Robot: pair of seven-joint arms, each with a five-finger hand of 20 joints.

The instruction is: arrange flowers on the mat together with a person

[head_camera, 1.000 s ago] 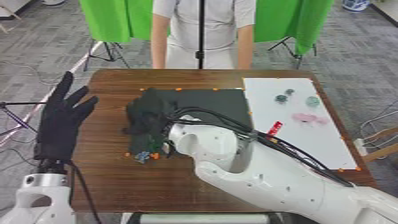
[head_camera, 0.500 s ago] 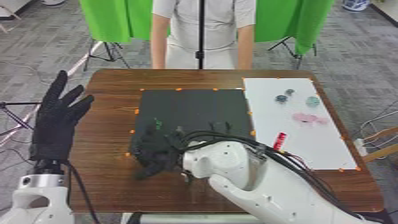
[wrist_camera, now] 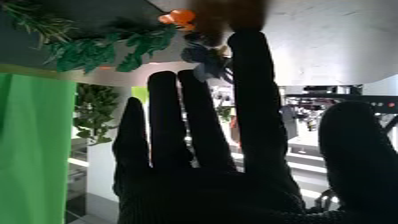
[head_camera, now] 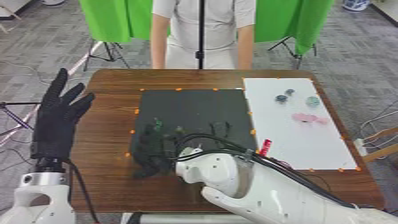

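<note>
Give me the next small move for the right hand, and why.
Probably ease the right hand toward the pink flowers: its fingers are straight, and green leaves lie on the black mat while those flowers lie on the white sheet.

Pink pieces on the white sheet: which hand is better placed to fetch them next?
Probably the right hand: it is over the dark mat, nearer the pink pieces, and its arm enters from the side of the white sheet. The left hand is upright by the table, farther off.

Head view looks forward, down over the right fingers (head_camera: 155, 161); wrist view's close, facing along them, both catching green cloth (head_camera: 114, 20) beyond.
</note>
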